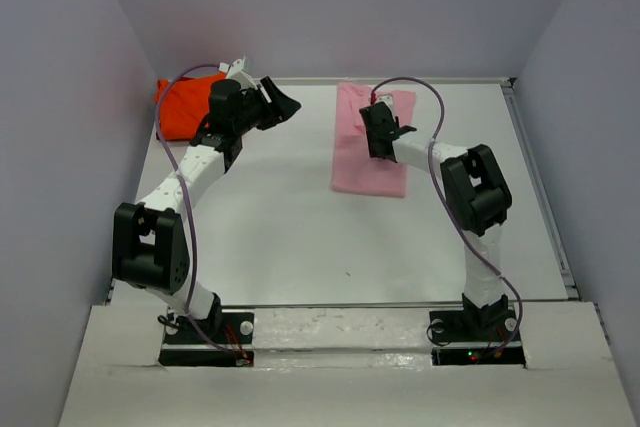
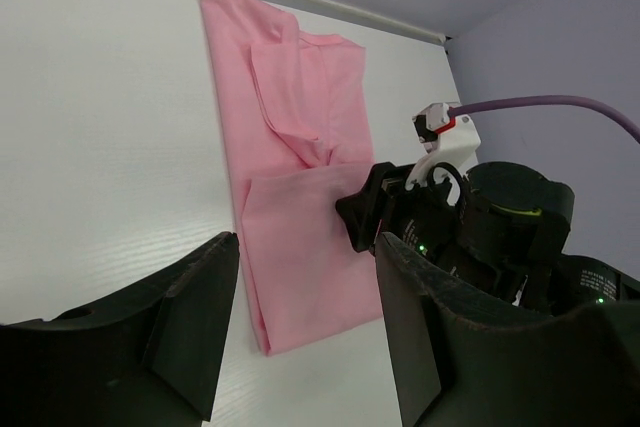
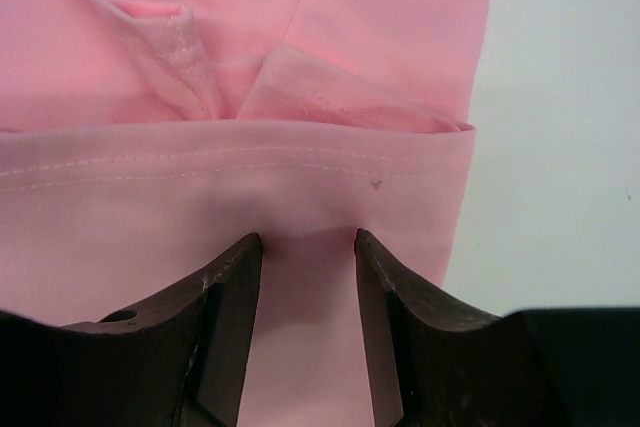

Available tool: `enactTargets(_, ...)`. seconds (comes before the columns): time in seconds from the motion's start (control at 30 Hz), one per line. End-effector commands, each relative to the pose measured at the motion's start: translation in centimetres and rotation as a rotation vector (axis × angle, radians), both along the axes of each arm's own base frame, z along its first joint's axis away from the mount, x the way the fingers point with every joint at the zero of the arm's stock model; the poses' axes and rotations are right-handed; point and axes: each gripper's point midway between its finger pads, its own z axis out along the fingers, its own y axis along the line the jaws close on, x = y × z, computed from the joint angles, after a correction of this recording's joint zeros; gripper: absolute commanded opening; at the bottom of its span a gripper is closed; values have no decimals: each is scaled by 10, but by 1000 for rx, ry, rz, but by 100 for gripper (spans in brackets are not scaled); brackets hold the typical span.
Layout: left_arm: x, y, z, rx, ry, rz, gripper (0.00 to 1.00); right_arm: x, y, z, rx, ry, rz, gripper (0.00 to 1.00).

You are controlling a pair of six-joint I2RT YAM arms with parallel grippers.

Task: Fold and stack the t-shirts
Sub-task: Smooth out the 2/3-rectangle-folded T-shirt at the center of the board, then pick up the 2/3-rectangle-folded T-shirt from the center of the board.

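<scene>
Because the half-parted, empty right pincer (image 3: 305,247) sits over the pink t-shirt (image 3: 250,177), closing could snag one layer; left pincer (image 2: 305,257) gapes empty.

White table (image 1: 300,237); pale lavender walls (image 1: 400,7) on three sides.

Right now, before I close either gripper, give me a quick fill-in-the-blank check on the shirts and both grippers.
1. The pink t-shirt lies beneath the right gripper, whose jaws stand ___.
2. The orange-red t-shirt sits bunched at the far ___ corner of the table.
3. The left gripper is open and holds ___.
Missing words: open; left; nothing.
</scene>
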Motion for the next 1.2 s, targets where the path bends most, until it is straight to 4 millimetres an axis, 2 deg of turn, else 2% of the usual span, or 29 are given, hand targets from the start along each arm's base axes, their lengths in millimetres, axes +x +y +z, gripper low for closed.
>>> enactTargets(0.0,-3,-1,21,-7,-58,-15,66,24,1,15,-14,-55,-4,48)
enactTargets(0.07,-3,-1,21,-4,-60,-14,66,37,-5,4,-26,-43,-12,48)
enactTargets(0.17,-2,0,20,-3,-57,-11,66,41,-9,-2,-32,-37,-24,48)
enactTargets(0.23,-2,0,19,-2,-55,-11,66,41,-11,-1,-39,-37,-28,48)
enactTargets(0.37,-1,0,16,-1,-49,-13,66,37,-13,16,-28,-58,-31,48)
enactTargets(0.4,-1,0,17,-2,-51,-13,66,37,-11,35,-7,-89,-28,48)
enactTargets(0.5,0,-1,14,-3,-46,-12,66,27,-10,56,36,-112,-18,48)
enactTargets(0.53,0,-1,14,-8,-43,-11,66,21,-5,80,71,-150,-3,48)
enactTargets(0.6,-1,-1,15,-18,-47,-12,66,10,0,100,94,-177,16,48)
enactTargets(0.63,-2,-2,15,-24,-50,-12,66,-2,4,117,117,-203,31,48)
enactTargets(0.7,-4,-5,18,-30,-56,-17,66,-14,6,131,141,-224,42,49)
enactTargets(0.77,-6,-9,17,-26,-59,-18,66,-31,3,128,182,-210,33,49)
enactTargets(0.8,-11,-19,14,-14,-57,-25,66,-39,1,144,221,-246,33,49)
enactTargets(0.83,-14,-26,12,-8,-53,-32,66,-51,1,126,237,-209,43,49)
enactTargets(0.9,-18,-41,0,11,-27,-32,66,-62,-3,120,258,-204,26,49)
enactTargets(0.93,-26,-57,-6,11,-13,-70,66,-68,-2,112,288,-187,12,49)
enactTargets(0.97,-31,-64,-28,14,39,-86,66,-79,-7,91,284,-151,-3,49)
enactTargets(1.0,-37,-72,-39,-27,80,-107,66,-83,-7,88,305,-152,-10,49)
enactTargets(1.03,-39,-81,-45,-65,68,-130,66,-96,-6,66,337,-106,-24,49)
enactTargets(1.07,-45,-83,-60,-81,99,-141,66,-102,-4,59,366,-93,-26,49)
enactTargets(1.1,-55,-82,-88,-78,154,-141,66,-107,-2,51,387,-78,-27,49)
enactTargets(1.17,-61,-84,-116,-50,189,-144,66,-113,-1,38,414,-59,-48,51)
